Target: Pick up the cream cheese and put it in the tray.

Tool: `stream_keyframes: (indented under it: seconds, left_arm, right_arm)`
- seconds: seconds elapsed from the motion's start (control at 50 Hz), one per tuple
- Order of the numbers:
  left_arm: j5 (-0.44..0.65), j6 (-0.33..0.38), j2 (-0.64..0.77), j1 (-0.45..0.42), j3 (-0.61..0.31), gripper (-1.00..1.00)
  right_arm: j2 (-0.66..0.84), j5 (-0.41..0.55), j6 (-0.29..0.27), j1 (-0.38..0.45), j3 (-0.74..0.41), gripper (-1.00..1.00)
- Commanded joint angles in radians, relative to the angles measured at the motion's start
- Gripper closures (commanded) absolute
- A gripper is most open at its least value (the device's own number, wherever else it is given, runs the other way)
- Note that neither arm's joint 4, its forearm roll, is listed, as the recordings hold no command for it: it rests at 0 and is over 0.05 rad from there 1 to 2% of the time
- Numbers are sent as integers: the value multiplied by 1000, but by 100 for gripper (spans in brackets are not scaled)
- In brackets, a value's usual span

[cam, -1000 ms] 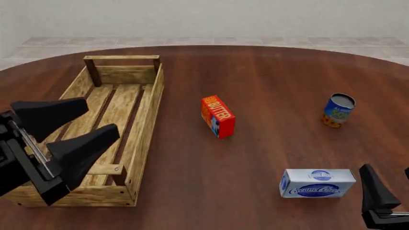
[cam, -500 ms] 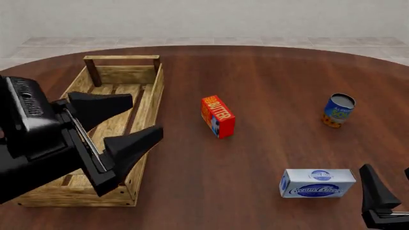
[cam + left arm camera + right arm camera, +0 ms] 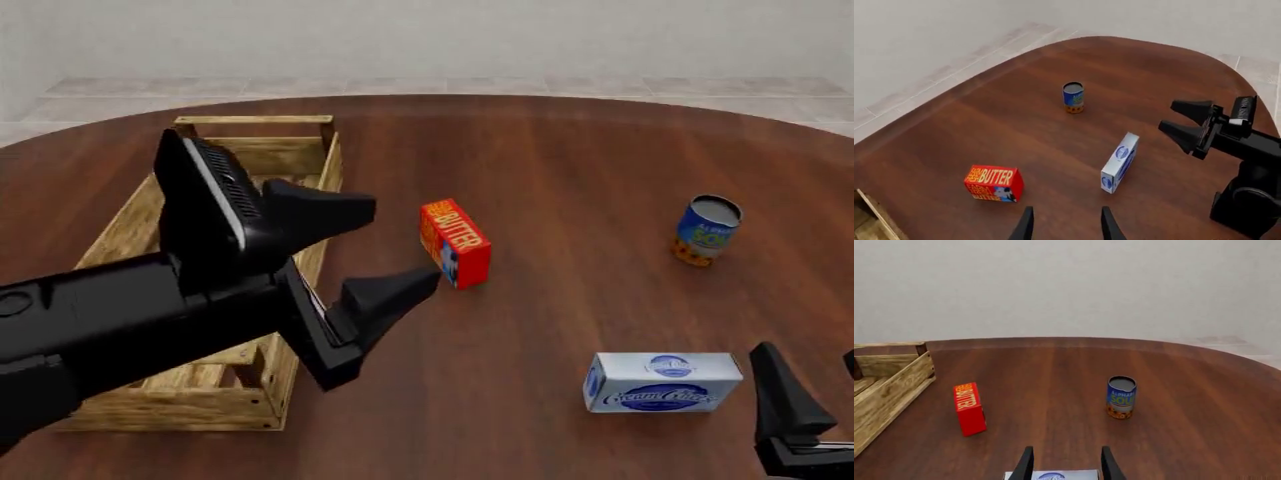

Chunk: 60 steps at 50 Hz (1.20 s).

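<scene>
Approach step: cream cheese [image 3: 663,381] is lying untouched on the worktop [image 3: 561,170] at near right, well apart from the tray [image 3: 304,221] at far left. Left claw [image 3: 358,251] is hanging spread and empty above the worktop between tray and butter box [image 3: 455,242]. Right claw [image 3: 1064,465] is sitting spread just beside the cheese, holding nothing. Next move probably calls for one claw lowering over the box and pinching. Right claw is cut off by the front view's edge; left arm is hiding much of the tray.
</scene>
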Motion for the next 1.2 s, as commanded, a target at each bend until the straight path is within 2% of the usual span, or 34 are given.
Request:
stream_keyframes:
  seconds: [0.02, 0.14, 0.22, 0.38, 0.58, 0.9, 1.2]
  left_arm:
    - [20, 15, 88, -42, -81, -100]
    - [44, 36, 139, -108, -119, -100]
    - [60, 44, 159, -111, -149, -100]
    - [77, 15, 196, -163, -179, -100]
    - [95, 27, 246, -160, -219, -100]
    - [100, 100, 375, -174, -266, -100]
    - [110, 89, 464, -169, -335, -100]
  right_arm:
    - [3, -1, 1, 0, 0, -100]
    - [3, -1, 3, 0, 0, -100]
    - [0, 0, 3, 0, 0, -100]
    - [3, -1, 2, 1, 0, -100]
    - [1, 0, 2, 1, 0, -100]
    - [1, 0, 0, 1, 0, -100]
    - [0, 0, -1, 2, 0, -100]
